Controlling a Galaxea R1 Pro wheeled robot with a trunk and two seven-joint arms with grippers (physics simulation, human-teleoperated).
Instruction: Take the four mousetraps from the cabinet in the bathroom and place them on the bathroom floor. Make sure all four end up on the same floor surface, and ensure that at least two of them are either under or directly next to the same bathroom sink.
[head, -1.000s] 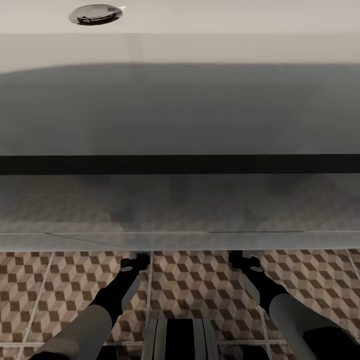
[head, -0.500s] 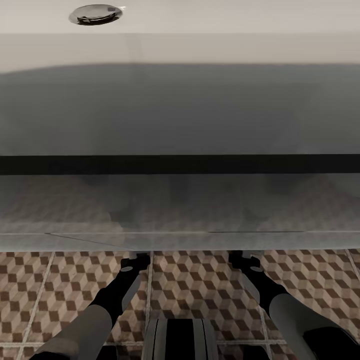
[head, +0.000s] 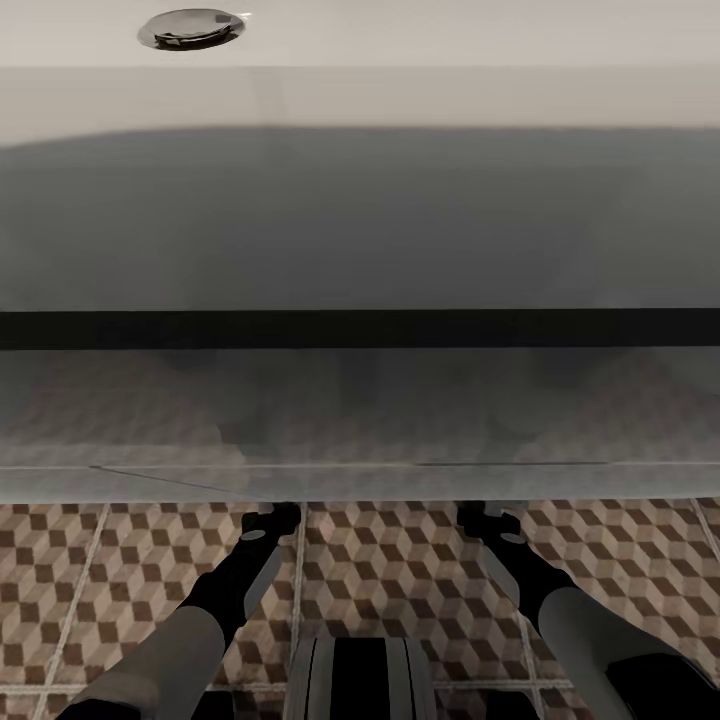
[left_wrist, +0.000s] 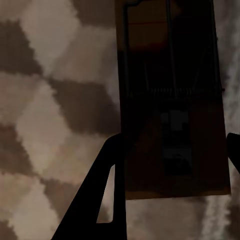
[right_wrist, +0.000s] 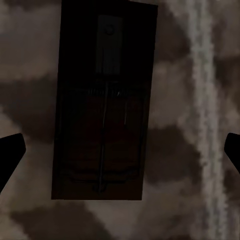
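Note:
Both arms reach down under the front of the white bathroom sink (head: 420, 95); its chrome drain (head: 190, 27) shows at the far left. In the left wrist view a dark brown mousetrap (left_wrist: 175, 100) with pale metal parts lies flat over the bathroom floor (left_wrist: 45, 115), and my left gripper (left_wrist: 172, 160) has its fingers against both long edges of the trap. In the right wrist view a second mousetrap (right_wrist: 102, 105) rests on the tiles, while my right gripper (right_wrist: 120, 150) is spread wide, its fingertips (right_wrist: 10, 150) well clear of the trap.
The white vanity front (head: 360, 230) with a dark horizontal gap blocks the space ahead, and its glossy lower panel mirrors the tiles. Cube-patterned floor (head: 380, 570) lies between my forearms, with my own base (head: 360, 680) at the near edge.

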